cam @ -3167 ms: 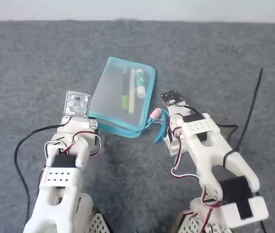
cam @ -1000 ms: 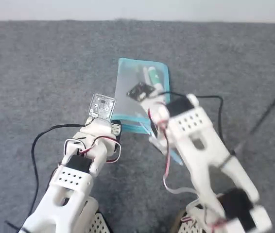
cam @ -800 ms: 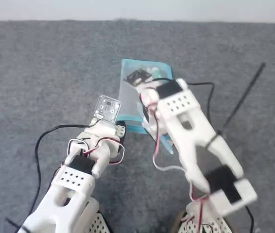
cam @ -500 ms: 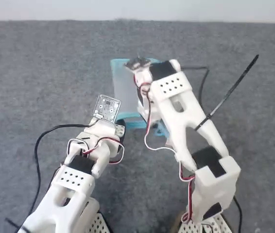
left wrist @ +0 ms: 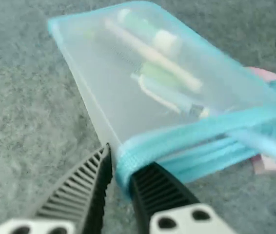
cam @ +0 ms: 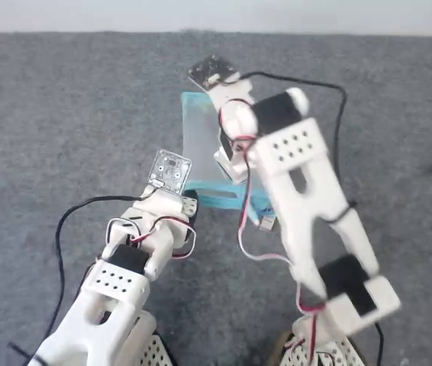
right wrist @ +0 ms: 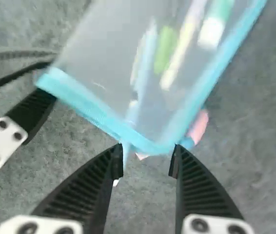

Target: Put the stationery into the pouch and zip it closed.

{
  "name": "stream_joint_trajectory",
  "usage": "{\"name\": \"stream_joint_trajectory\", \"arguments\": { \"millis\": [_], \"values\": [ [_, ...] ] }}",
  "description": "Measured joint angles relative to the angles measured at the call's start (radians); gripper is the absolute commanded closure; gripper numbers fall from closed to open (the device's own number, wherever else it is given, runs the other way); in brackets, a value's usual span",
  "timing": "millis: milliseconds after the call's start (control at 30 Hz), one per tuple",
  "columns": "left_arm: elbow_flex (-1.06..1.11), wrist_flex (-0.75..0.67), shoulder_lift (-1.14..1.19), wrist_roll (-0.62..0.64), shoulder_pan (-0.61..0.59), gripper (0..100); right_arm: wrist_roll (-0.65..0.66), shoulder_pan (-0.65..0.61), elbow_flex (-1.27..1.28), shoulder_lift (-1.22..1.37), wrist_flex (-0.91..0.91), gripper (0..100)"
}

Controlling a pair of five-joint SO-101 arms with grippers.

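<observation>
Pinching the pouch (left wrist: 128, 97) edge at lower centre, your L claw (left wrist: 116, 170) is clamped. R claw (right wrist: 145, 161) gapes at its corner.

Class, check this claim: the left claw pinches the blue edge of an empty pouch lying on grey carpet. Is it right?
Not quite. The pouch is not empty: the left wrist view shows pens inside it. The rest holds: the left claw pinches its blue edge, on grey carpet.
</observation>
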Motion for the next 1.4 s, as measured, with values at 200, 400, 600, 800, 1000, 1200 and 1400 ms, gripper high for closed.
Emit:
{"name": "stream_joint_trajectory", "arguments": {
  "millis": [200, 400, 600, 800, 1000, 1200, 1400],
  "values": [
    [0.0, 0.0, 0.0, -0.003, -0.046, 99, 0.015, 0.037, 0.157, -0.195, -0.012, 83.2],
    [-0.037, 0.0, 0.0, 0.16, -0.324, 99, 0.015, 0.158, 0.572, -0.419, -0.233, 83.2],
    [-0.038, 0.0, 0.0, 0.051, -0.204, 99, 0.015, 0.173, 1.013, -0.542, -0.482, 83.2],
    [-0.038, 0.0, 0.0, 0.104, -0.302, 99, 0.015, 0.18, 1.186, -0.545, -0.588, 83.2],
    [-0.038, 0.002, 0.0, 0.023, -0.25, 99, -0.037, 0.18, 1.204, -0.545, -0.632, 83.2],
    [-0.038, 0.002, 0.0, 0.101, -0.388, 99, -0.066, 0.207, 1.204, -0.46, -0.686, 83.2],
    [-0.038, 0.002, 0.0, 0.072, -0.39, 99, -0.071, 0.212, 1.204, -0.341, -0.766, 83.2]
  ]
}}
